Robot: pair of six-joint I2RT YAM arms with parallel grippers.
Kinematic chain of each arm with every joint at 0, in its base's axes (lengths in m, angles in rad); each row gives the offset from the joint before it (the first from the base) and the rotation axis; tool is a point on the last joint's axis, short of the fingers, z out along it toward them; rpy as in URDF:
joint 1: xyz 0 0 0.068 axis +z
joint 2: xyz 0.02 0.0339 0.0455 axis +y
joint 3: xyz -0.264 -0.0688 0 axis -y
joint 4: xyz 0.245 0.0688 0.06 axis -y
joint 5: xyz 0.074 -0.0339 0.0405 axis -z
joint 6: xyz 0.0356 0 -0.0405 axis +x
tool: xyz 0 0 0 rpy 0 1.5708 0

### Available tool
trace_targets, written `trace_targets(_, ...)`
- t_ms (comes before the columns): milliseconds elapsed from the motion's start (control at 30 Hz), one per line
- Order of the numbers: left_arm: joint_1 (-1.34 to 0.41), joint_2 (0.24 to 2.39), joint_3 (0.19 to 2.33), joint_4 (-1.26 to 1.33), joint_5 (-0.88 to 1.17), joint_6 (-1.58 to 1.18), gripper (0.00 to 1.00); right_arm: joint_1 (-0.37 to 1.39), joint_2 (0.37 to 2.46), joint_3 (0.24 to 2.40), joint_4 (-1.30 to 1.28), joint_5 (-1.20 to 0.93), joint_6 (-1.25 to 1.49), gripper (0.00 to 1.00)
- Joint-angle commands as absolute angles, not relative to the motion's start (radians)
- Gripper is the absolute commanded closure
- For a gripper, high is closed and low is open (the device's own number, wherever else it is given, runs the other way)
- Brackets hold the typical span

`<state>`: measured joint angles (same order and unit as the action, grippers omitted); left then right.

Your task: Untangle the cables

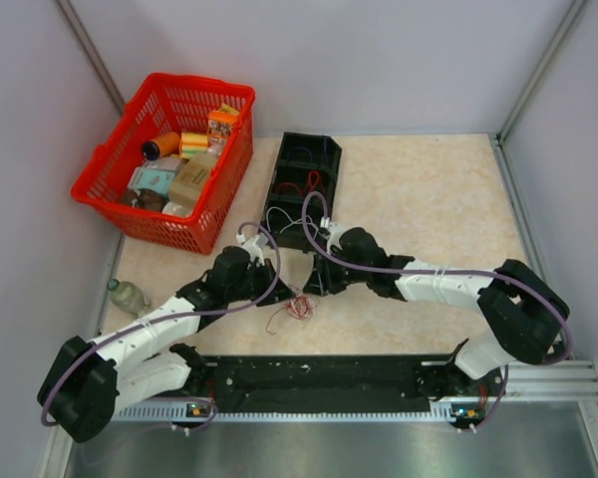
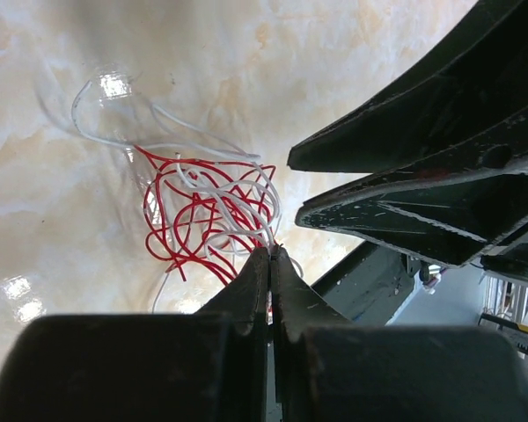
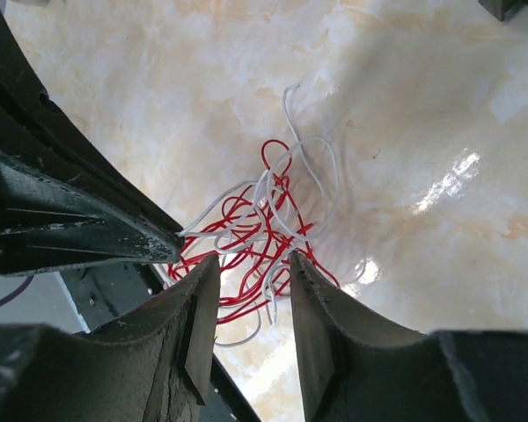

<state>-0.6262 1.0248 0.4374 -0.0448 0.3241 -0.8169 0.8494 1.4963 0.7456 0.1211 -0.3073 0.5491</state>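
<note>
Cables (image 1: 292, 309), red and white, hang in one tangle above the marbled table (image 1: 429, 199), at the lower centre of the top view, between both arms. The left gripper (image 2: 270, 253) is clenched tight, with white strands running into its tips, so it grasps the cables. The right gripper (image 3: 253, 259) has its jaws apart, and strands pass through the gap unpinched. Print on the boxes (image 1: 189, 179) in the red basket (image 1: 98, 184), upper left, is too small to read.
</note>
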Motion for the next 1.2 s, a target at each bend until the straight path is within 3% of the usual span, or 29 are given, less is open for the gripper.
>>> trace_targets(0, -0.621, 0.977, 0.482, 0.003, 0.357, -0.81, 1.0, 0.874, 1.506, 0.736, 0.143, -0.293, 0.532, 0.62)
trace_targets(267, -0.621, 0.939, 0.528, 0.015, 0.442, -0.828, 1.0, 0.891, 1.588, 0.739, 0.199, -0.267, 0.56, 0.65)
trace_targets(567, -0.621, 0.752, 0.614, -0.068, 0.407, -0.761, 1.0, 0.893, 1.582, 0.71, 0.181, -0.117, 0.578, 1.0)
trace_targets(933, -0.621, 0.416, 0.819, -0.156, 0.2, -0.537, 1.0, 0.805, 1.476, 0.627, 0.13, 0.058, 0.618, 1.0)
trace_targets(1167, -0.623, 0.373, 1.058, -0.301, 0.081, -0.378, 1.0, 0.743, 1.39, 0.621, 0.066, 0.1, 0.563, 1.0)
